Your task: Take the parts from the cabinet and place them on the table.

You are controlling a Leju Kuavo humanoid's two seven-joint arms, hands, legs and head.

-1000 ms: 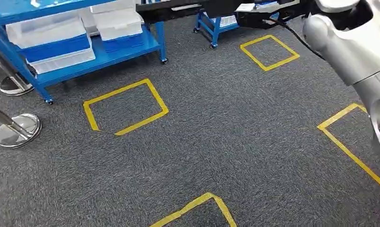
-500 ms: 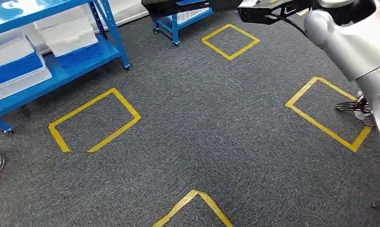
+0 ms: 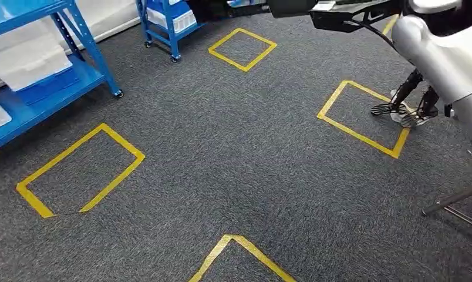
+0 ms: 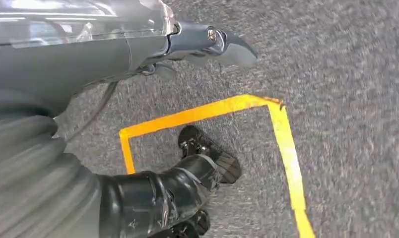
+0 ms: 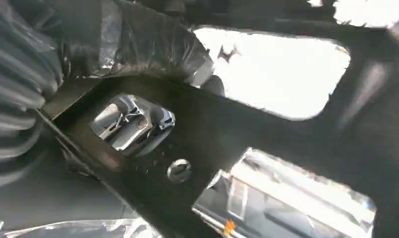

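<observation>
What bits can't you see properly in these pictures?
Black part: head view, cut off by the top edge; whole shape unknown.
Right hand: right wrist view, blurred; the part it grips hides its fingers.
Blue shelf: head view, cut by the left edge.

A long black part (image 3: 339, 14) is hanging level, high above the carpet, stretching across the far edge of the head view. In the right wrist view the same black part (image 5: 267, 148) is showing as a flat frame with large cut-out windows and a screw head, the right hand (image 5: 88, 39) gripping one end.
</observation>
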